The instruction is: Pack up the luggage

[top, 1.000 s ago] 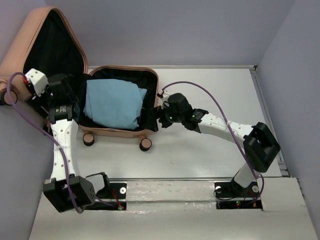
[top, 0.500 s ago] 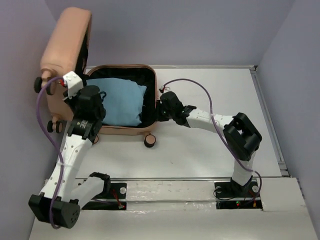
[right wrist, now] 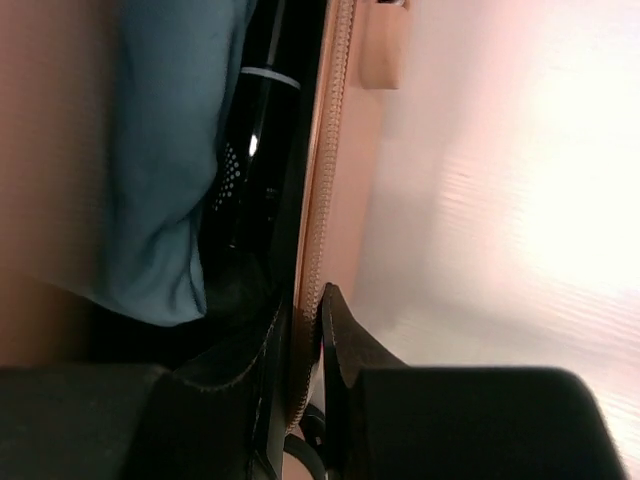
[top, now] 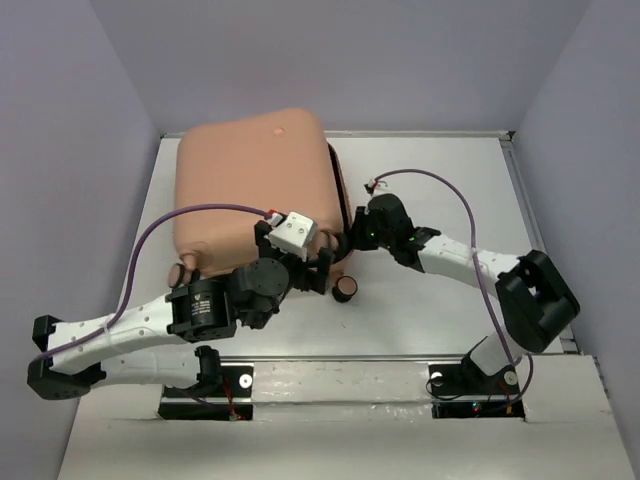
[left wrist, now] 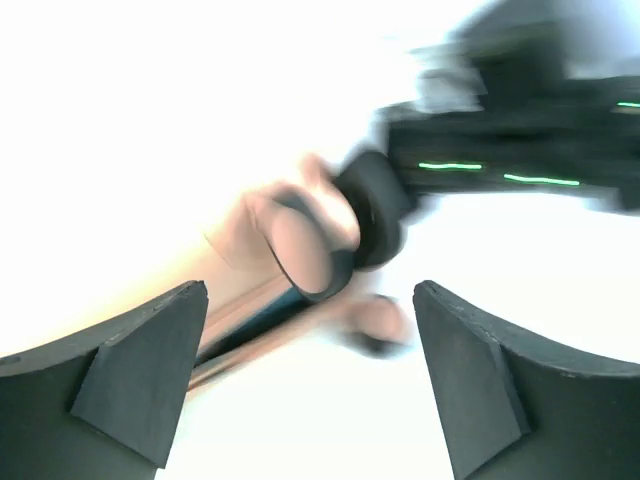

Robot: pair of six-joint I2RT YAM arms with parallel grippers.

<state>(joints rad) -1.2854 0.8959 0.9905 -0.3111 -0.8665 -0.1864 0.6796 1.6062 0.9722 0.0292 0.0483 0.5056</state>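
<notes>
The peach-pink luggage (top: 250,185) lies on the table with its lid down over the base. In the right wrist view a gap still shows the light-blue cloth (right wrist: 160,150) and black lining inside. My right gripper (top: 352,235) is at the luggage's right side, shut on its zippered rim (right wrist: 318,200), one finger inside and one outside (right wrist: 310,310). My left gripper (top: 322,272) hangs at the front right corner, open and empty (left wrist: 310,300). It faces a peach-capped wheel (left wrist: 320,245), blurred and overexposed in the left wrist view.
A wheel (top: 347,289) sticks out at the luggage's front right corner, another (top: 180,272) at the front left. The left arm reaches high above the table from the front left. Purple walls close in left, back and right. A raised table rim (top: 530,220) runs along the right.
The lid swung from standing open at the left down onto the base, hiding the cloth from above. My left arm swept round to the front and opened. The right gripper closed on the rim.
</notes>
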